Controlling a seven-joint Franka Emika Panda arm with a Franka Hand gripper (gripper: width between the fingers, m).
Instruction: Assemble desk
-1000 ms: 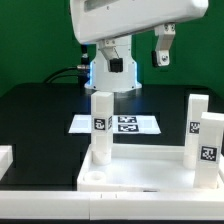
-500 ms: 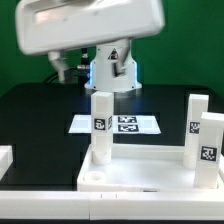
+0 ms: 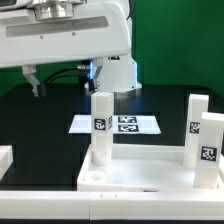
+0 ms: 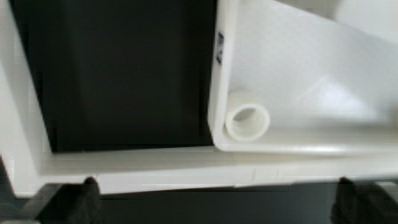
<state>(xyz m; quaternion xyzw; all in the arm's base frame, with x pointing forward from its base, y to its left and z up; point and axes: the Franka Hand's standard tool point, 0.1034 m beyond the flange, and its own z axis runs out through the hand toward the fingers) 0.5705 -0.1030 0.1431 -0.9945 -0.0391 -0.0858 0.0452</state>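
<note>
The white desk top (image 3: 150, 172) lies at the front of the table. Three white tagged legs stand upright in its corner sockets, one at the exterior view's left (image 3: 101, 125) and two at the right (image 3: 203, 140). My gripper (image 3: 36, 82) hangs high at the exterior view's left, above the table near the desk's front left corner, touching nothing. In the wrist view the fingertips (image 4: 71, 200) are far apart with nothing between them, so the gripper (image 4: 222, 205) is open and empty. Below it the wrist view shows a white rimmed piece (image 4: 311, 80) with a round end (image 4: 246, 122) at its corner.
The marker board (image 3: 135, 123) lies flat behind the desk, in front of the robot base (image 3: 118, 72). A white block (image 3: 5, 158) sits at the exterior view's left edge. A white L-shaped border (image 4: 107, 165) frames the black table in the wrist view.
The arm has swung from the exterior view's upper right across to the left, carrying the gripper with it. The desk and its legs have not moved.
</note>
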